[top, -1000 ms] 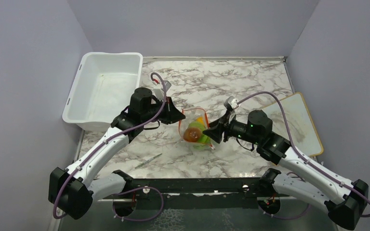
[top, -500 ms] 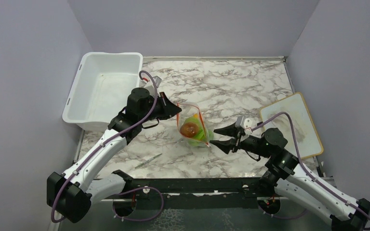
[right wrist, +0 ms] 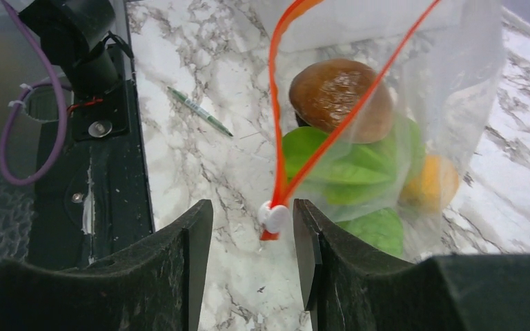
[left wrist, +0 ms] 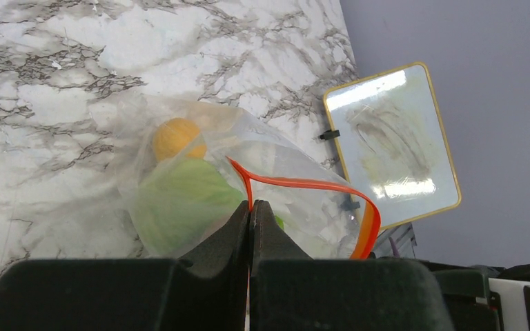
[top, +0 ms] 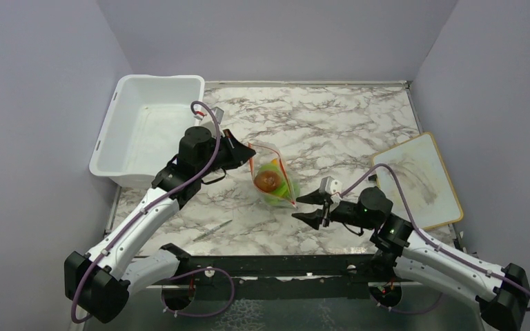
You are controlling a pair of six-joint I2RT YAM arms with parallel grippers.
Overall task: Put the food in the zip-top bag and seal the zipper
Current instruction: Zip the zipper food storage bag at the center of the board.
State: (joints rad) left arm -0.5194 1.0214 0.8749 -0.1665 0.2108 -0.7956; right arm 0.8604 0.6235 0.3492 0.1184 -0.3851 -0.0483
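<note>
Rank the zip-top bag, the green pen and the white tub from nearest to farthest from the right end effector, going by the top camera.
Measured from the right end effector:
1. zip-top bag, just ahead of its fingertips at mid-table.
2. green pen, off to the left, near the table's front edge.
3. white tub, at the far left corner.

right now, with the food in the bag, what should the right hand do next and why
Probably close the right hand on the white slider: it sits between the open jaws, the zipper still gapes, and the left hand pinches the zipper's other end.
</note>
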